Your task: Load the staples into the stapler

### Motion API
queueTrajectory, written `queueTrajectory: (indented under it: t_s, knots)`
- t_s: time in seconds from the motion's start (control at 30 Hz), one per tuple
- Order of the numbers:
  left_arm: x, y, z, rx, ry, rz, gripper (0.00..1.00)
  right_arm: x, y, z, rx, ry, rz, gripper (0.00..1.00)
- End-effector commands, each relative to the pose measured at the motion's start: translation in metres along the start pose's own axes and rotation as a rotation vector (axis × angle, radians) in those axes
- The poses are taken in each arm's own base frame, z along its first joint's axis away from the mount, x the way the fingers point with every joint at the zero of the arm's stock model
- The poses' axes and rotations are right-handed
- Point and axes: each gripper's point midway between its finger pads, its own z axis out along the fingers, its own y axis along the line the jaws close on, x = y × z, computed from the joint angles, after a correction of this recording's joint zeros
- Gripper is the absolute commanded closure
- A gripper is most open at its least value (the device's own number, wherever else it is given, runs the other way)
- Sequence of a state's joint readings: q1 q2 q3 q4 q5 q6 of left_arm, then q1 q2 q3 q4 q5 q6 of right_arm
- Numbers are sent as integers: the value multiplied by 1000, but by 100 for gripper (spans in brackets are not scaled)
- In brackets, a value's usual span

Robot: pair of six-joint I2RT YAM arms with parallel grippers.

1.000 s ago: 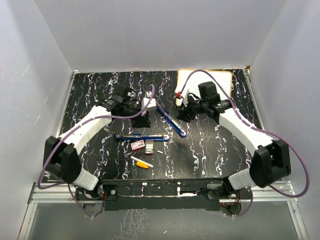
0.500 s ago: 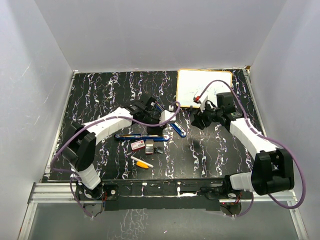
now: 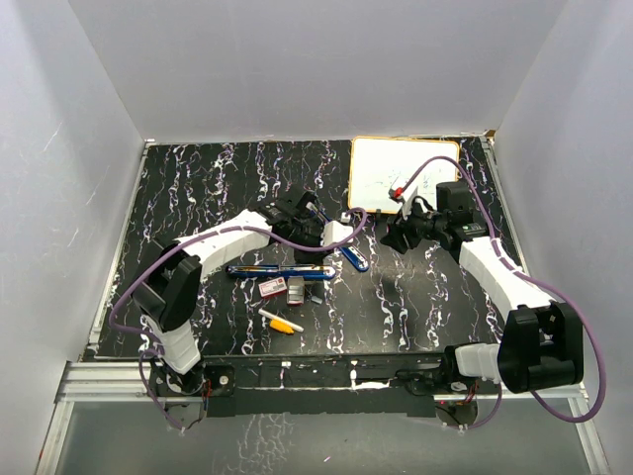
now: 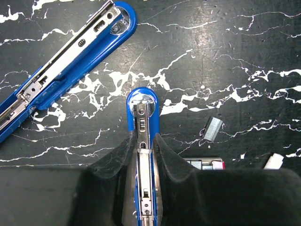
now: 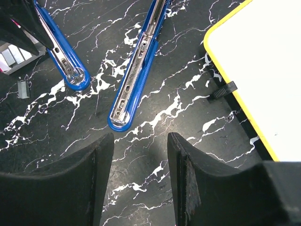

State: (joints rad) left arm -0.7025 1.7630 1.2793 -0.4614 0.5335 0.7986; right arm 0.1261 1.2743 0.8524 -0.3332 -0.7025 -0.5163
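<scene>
Two blue staplers lie opened flat. One runs left to right and the other slants up to the left. My left gripper is nearly shut above the left-to-right stapler, with the rounded tip sticking out ahead. The other stapler lies farther back. A loose staple strip and the red-and-white staple box lie just to the front of my left fingers. The box lies below the left-to-right stapler. My right gripper is open and empty, right of both stapler tips.
A white board with a yellow rim lies at the back right, close to my right gripper, with a black clip at its edge. A yellow-and-white marker lies near the front, below the staple box.
My left gripper has moved right and down over the left-to-right stapler, already nearly shut. My right gripper has drawn back to the right, away from the staplers.
</scene>
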Motion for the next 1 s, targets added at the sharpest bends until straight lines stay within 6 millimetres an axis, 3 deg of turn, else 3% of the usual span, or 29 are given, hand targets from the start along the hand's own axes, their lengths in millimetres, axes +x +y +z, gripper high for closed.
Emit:
queueTrajectory:
  t_s: [0.0, 0.97]
  knots:
    - [-10, 5, -3, -1, -6, 33, 95, -14, -2, -3, 3, -58, -33, 48]
    - [-2, 7, 6, 23, 28, 26, 97, -11, 3, -4, -22, -65, -21, 43]
